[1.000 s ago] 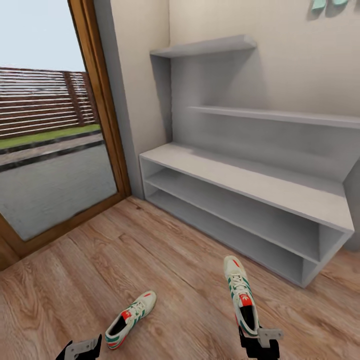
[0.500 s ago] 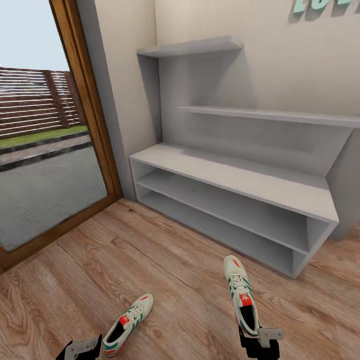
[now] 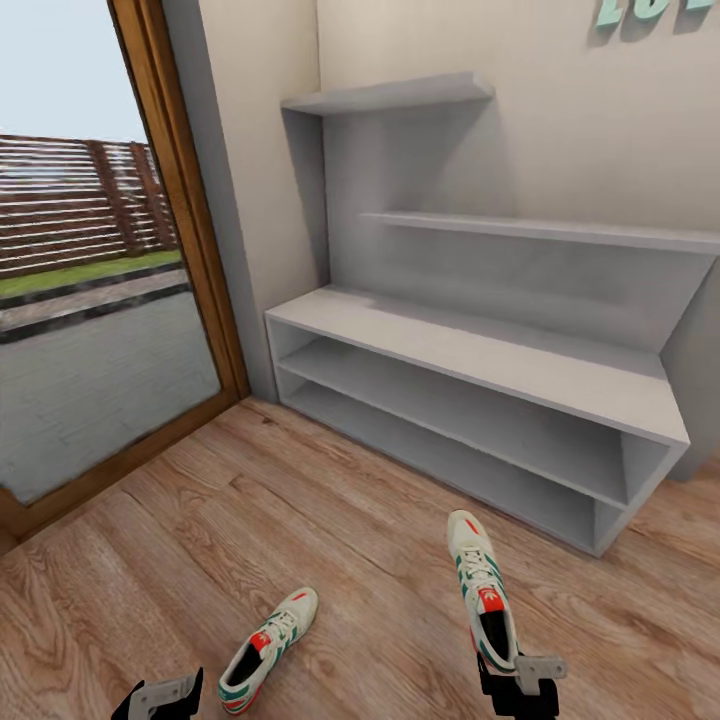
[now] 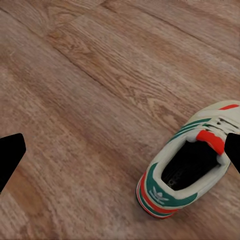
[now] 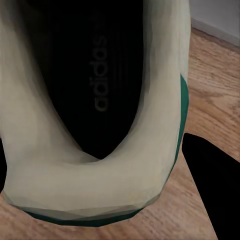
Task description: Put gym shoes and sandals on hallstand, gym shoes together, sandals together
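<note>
Now right tool (image 3: 515, 672) clamps one gym shoe (image 3: 482, 590); left tool (image 3: 160, 695) spread apart

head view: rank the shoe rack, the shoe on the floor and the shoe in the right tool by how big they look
1. shoe rack, by far the largest.
2. and 3. held shoe looks slightly longer than the floor shoe, but they look like a matching pair; angle and nearness make it unsure.

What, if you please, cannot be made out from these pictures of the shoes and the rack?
- Right gripper, head view: cut off by the lower edge; its hold on the heel of the shoe is unclear.
- That shoe's front, right wrist view: out of frame, as the heel is so close.
- Left gripper, head view: mostly cut off below.
- Rack, head view: its long upper shelf's right end is cut by the edge.
</note>
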